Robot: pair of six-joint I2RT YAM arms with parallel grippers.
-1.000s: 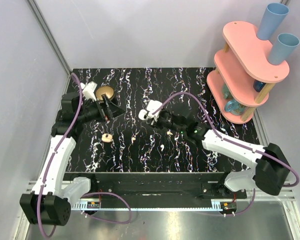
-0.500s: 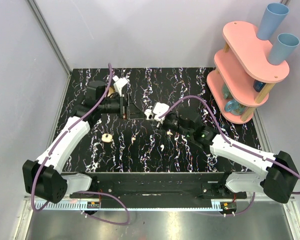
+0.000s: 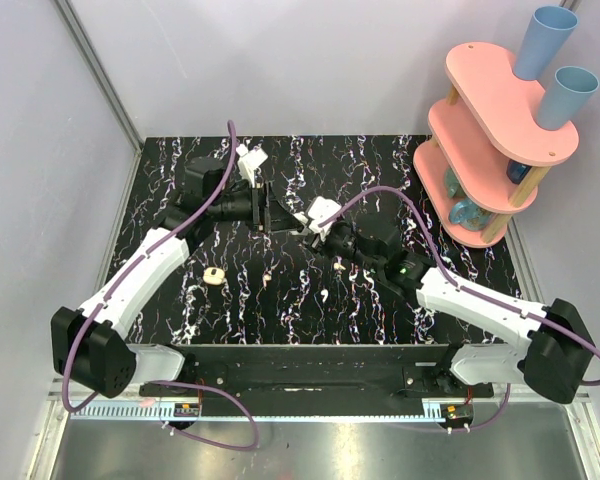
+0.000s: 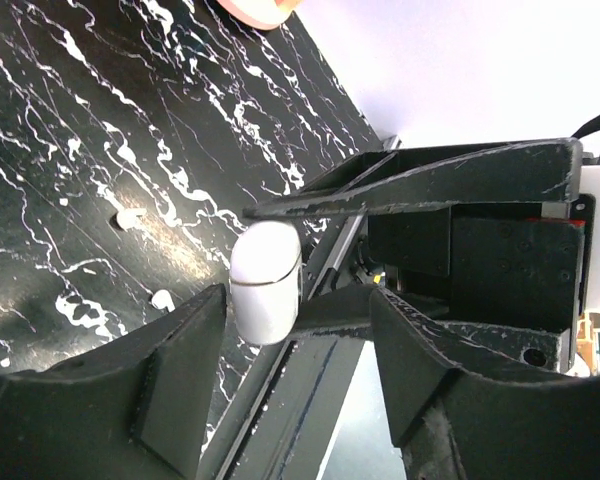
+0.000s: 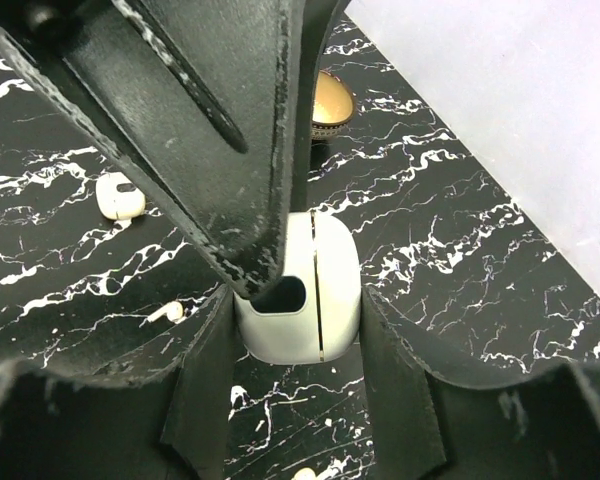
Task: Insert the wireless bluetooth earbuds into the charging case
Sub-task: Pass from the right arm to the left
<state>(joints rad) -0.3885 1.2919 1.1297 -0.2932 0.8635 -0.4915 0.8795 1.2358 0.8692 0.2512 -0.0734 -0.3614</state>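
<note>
Risk: charging case levered out of the holding grip.
Top: earbuds (image 3: 324,296) lie loose on the table (image 3: 380,170). Left wrist: left gripper (image 4: 295,310) fingers apart around the charging case (image 4: 265,280), off-centre; one-sided contact may twist it. Right wrist: right gripper (image 5: 298,310) clamped on the case.

White charging case (image 5: 300,290) closed; earbuds (image 5: 165,312) lying loose.

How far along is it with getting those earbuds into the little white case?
Nothing looks finished yet. The earbuds lie loose on the black table, none in the charging case, whose lid looks shut. In hand: the right gripper holds the case, and the left gripper has its open fingers around it. Left to do: open the lid, pick up each bud, seat it inside.
</note>
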